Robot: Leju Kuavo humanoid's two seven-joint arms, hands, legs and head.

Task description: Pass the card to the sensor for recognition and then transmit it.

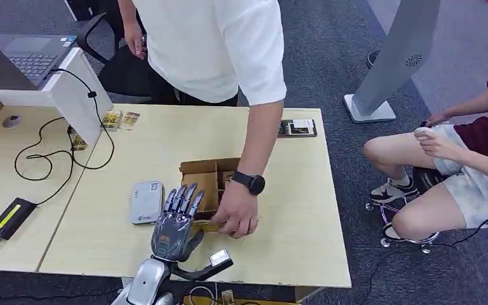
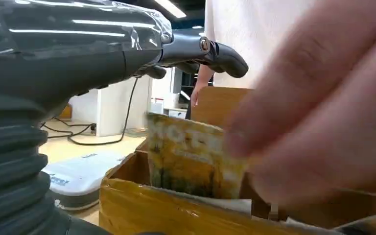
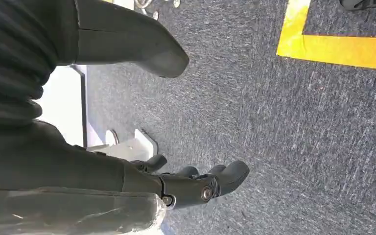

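A person's hand holds a yellowish card upright at the near edge of an open cardboard box. My left hand hovers over the table just left of that hand, fingers spread and holding nothing. In the left wrist view its dark fingers reach above the card, and the person's blurred fingers pinch the card's side. A flat white sensor lies on the table left of my hand. My right hand hangs over grey carpet, holding nothing.
A person in a white shirt stands behind the table, arm reaching over the box. Another person sits to the right. Small cards, a dark pack, a white stand with laptop, cables and a power adapter lie around.
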